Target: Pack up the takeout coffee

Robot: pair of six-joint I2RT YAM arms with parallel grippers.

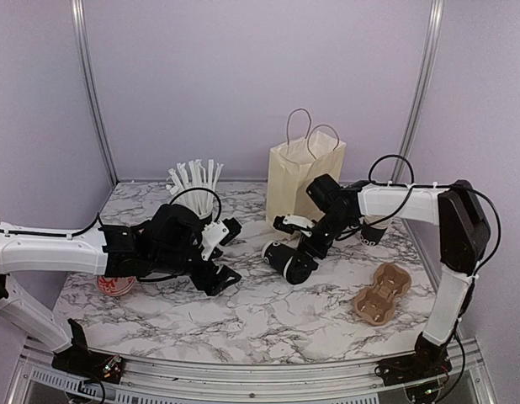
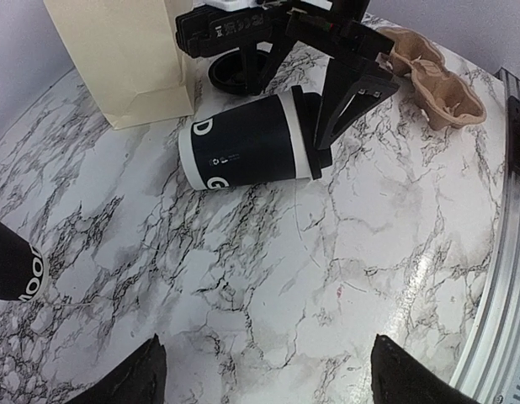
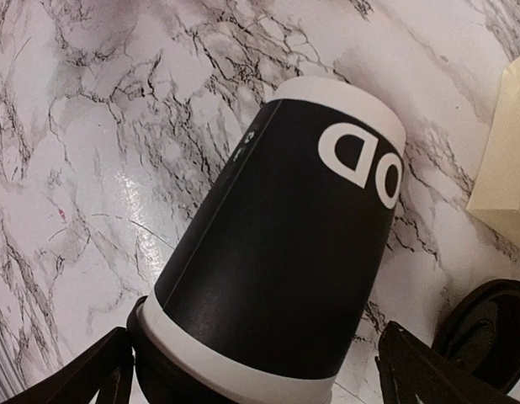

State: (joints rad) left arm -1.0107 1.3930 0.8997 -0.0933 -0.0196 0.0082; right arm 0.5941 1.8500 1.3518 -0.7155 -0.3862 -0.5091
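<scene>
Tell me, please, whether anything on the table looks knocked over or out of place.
The takeout coffee lies on its side on the table near the paper bag, lid end inside the open right gripper; no spill shows.

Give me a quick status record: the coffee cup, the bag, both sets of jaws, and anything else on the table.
cup: black paper cup with white lettering and black lid, lying on its side on the marble table, lid on
bag: cream paper bag with handles, upright behind the cup
right jaws: open, straddling the cup's lid end
left jaws: open, empty, over bare table short of the cup
other: brown moulded cup carrier at right; cup of white wrapped straws at back left
packed: no
</scene>
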